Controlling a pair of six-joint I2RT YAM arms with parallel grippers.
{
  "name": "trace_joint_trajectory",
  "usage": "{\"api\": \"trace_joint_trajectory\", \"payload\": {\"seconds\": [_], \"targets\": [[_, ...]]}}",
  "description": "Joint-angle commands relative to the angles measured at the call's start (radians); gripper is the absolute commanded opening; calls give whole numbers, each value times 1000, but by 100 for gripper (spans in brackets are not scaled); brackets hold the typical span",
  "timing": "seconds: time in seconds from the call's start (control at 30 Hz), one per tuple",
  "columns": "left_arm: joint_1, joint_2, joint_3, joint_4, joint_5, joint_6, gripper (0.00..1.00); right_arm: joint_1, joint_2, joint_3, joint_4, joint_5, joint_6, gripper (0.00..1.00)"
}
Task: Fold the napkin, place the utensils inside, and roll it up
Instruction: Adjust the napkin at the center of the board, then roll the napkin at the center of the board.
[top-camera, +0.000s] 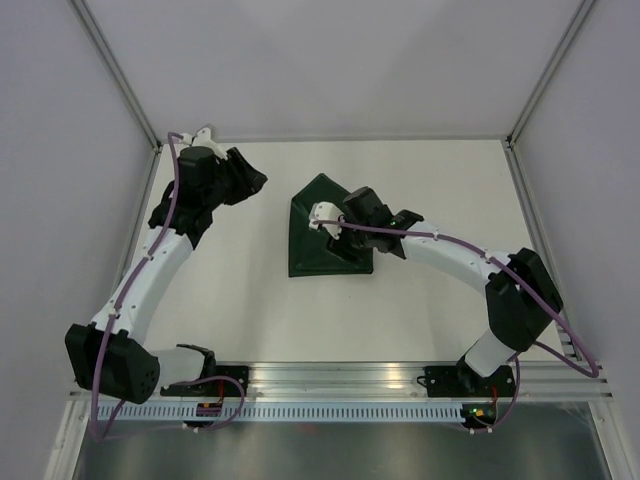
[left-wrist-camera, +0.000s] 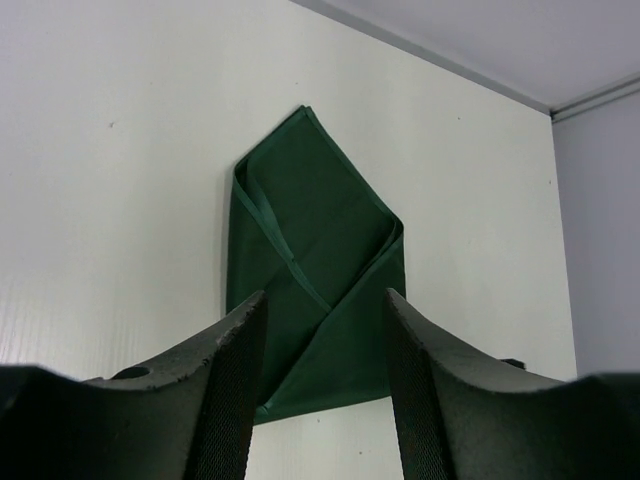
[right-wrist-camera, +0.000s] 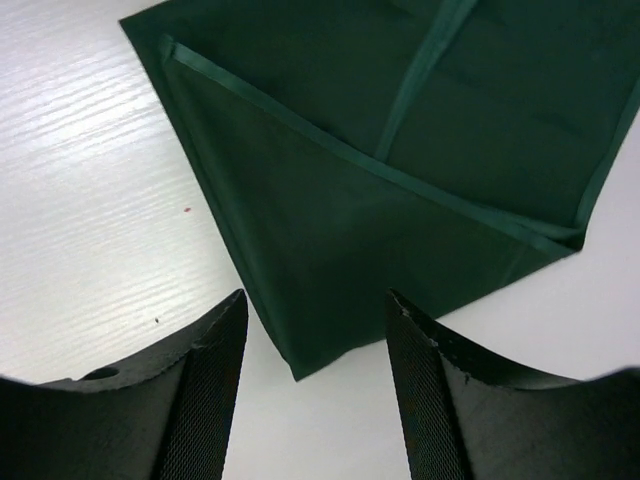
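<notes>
The dark green napkin lies flat on the white table, its sides folded in so that it comes to a point at the far end. My right gripper hangs over the napkin's right part. It is open, with a napkin corner on the table below the gap in the right gripper. My left gripper hovers to the left of the napkin, apart from it. The left gripper is open and empty. No utensils are in view.
White walls with aluminium posts enclose the table on three sides. A slotted aluminium rail carrying both arm bases runs along the near edge. The right forearm crosses the table right of the napkin.
</notes>
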Motion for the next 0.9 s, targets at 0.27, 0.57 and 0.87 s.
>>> {"api": "trace_joint_trajectory", "payload": {"seconds": [0.27,0.57,0.87], "targets": [[-4,-140,-32,-50,38,51,57,151,49,-97,151,175,-104,66],[-6,-135,-36,-58,38,60,57,192,69,-130,196,215,-115,70],[-4,-128,-44,-56,41,66,57,195,106,-137,232,249,-135,70]]}}
